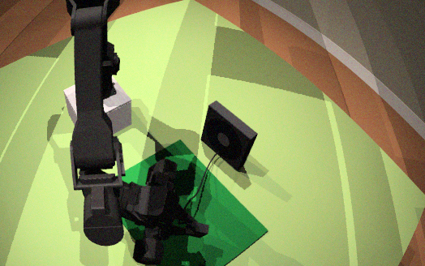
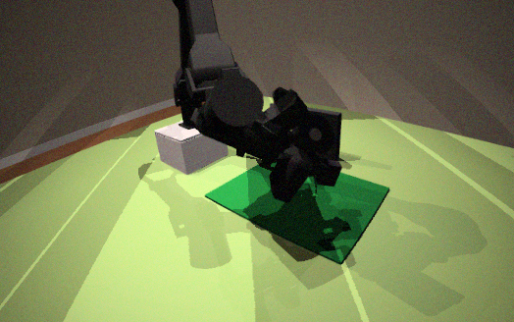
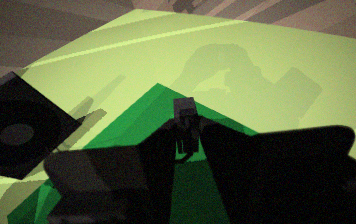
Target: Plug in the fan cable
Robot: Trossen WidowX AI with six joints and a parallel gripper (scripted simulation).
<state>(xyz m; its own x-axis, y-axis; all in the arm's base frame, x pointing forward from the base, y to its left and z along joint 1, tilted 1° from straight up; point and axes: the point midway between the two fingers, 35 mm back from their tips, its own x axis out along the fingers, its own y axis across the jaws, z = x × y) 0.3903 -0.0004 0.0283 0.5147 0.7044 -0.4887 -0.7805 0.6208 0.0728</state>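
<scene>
Plug [image 3: 184, 106] sits pinched in the nearly closed gripper [image 1: 178, 235] [image 2: 310, 180] [image 3: 186, 122], above the board [image 1: 241, 227] [image 2: 365, 192] [image 3: 145, 112]; rightward from above, the cable [image 1: 202, 183] runs to the fan [image 1: 232, 143] [image 2: 328, 130] [image 3: 27, 125]. Lowering at a slant could jam it askew, while cable drag could twist it.

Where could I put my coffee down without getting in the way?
In the top view, I see room right of the fan, towards the curved brown border. It's crowded over the green board, where the pincer works and wires run to the fan.
</scene>
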